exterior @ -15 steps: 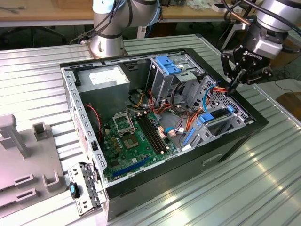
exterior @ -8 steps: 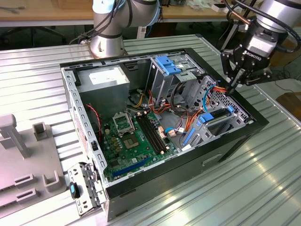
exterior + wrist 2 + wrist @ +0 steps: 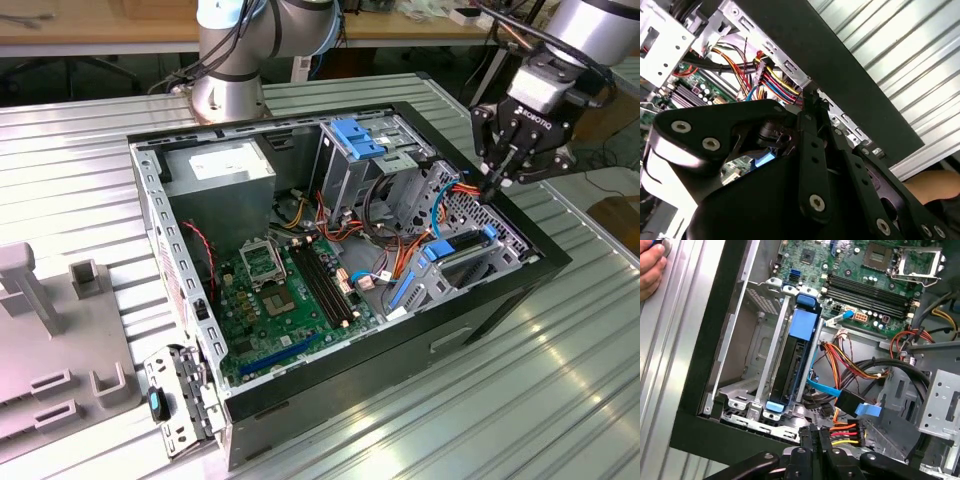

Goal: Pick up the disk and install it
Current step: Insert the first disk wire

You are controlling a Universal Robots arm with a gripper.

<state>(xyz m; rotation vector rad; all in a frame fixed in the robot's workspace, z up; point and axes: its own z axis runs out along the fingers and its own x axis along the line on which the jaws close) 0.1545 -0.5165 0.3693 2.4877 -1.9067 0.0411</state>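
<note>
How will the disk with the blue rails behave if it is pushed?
The disk looks stiff: with a dark metal body in blue plastic rails, it should hardly bend. It is probably heavy for its size. It sits on edge between metal bars, so a push would likely slide it, not tip it.

We see bright, even overhead light in the exterior view, with soft glare streaks on the ribbed metal table (image 3: 560, 380). Shadows inside the computer case (image 3: 350, 378) are shallow. In the second wrist view the black gripper (image 3: 812, 107) looms dark and underlit.
</note>
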